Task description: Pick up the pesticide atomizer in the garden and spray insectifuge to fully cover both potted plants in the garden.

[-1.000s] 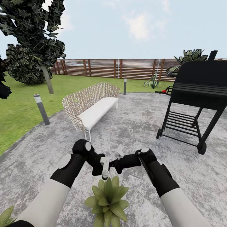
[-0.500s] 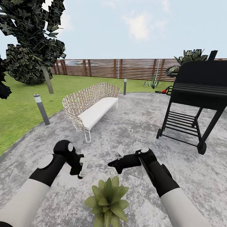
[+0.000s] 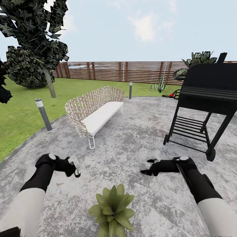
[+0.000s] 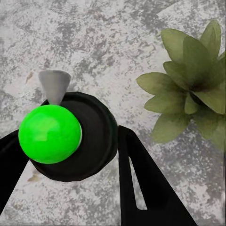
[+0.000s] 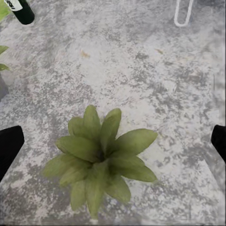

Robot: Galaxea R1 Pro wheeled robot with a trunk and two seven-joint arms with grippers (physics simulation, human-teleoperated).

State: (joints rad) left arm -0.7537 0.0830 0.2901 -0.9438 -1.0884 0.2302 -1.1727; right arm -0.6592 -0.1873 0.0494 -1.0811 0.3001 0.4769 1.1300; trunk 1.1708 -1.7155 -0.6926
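Note:
My left gripper is shut on the pesticide atomizer, held low over the paving at the left. In the left wrist view the atomizer shows end-on between the black fingers: a bright green round end, a black disc and a grey nozzle cone. One of the potted plants, a low rosette of broad green leaves, stands on the paving between my arms; it also lies beside the atomizer. My right gripper is open, and its wrist view looks down on that plant.
A woven bench stands ahead on the left and a black grill on the right. A grey bollard marks the lawn edge by a dark tree. A wooden fence closes the far side. Grey paving surrounds the plant.
Both arms have spread apart: the left gripper swung out to the left with the atomizer, and the right gripper moved out to the right. The camera has stayed still.

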